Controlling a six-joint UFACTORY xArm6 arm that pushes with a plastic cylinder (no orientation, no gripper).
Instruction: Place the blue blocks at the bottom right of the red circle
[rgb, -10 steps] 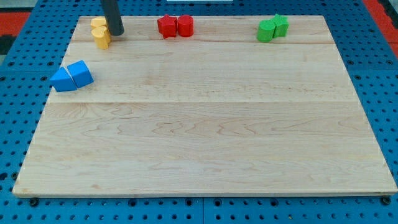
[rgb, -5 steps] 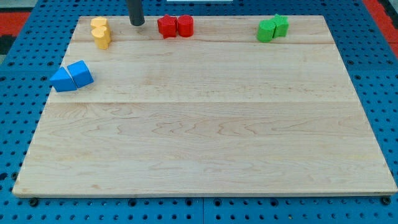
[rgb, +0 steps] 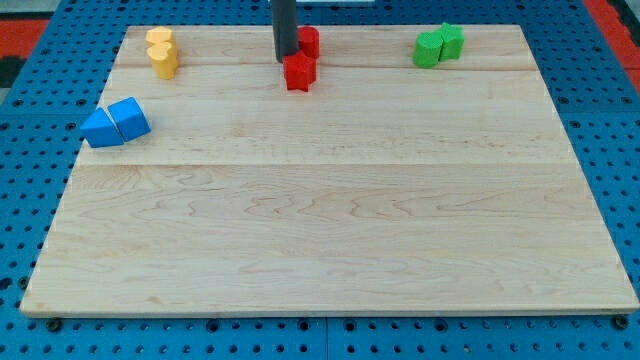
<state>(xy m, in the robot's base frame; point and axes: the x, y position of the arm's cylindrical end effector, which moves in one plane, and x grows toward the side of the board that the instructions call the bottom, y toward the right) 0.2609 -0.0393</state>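
the rod's tip (rgb: 286, 58) is down at the view's top centre, touching or just beside the star-shaped red block (rgb: 299, 72) on its upper left, with the round red block (rgb: 309, 41) right behind the rod and partly hidden by it. it's a bare rod, nothing to open or close and nothing held; it can only shove.

the two blue blocks sit together well apart from there, at the view's left edge of the pale wooden board (rgb: 330, 240): a blue triangular block (rgb: 101, 129) touching a blue cube-like block (rgb: 130, 117).

my read: the blue push hasn't begun. the tip is among the reds, not the target pieces. next move calls for getting round to the left side of the blue pair and driving them rightward across the board, stopping just below-right of the red circle. the red star is sitting about where the route ends, so it may get in the way.

hard to tell: whether tip and star actually touch, and the circle's left half is covered by the rod. yellow blocks (rgb: 161, 52) and green blocks (rgb: 438, 45) along the top look uninvolved; their exact shapes are too small to call.
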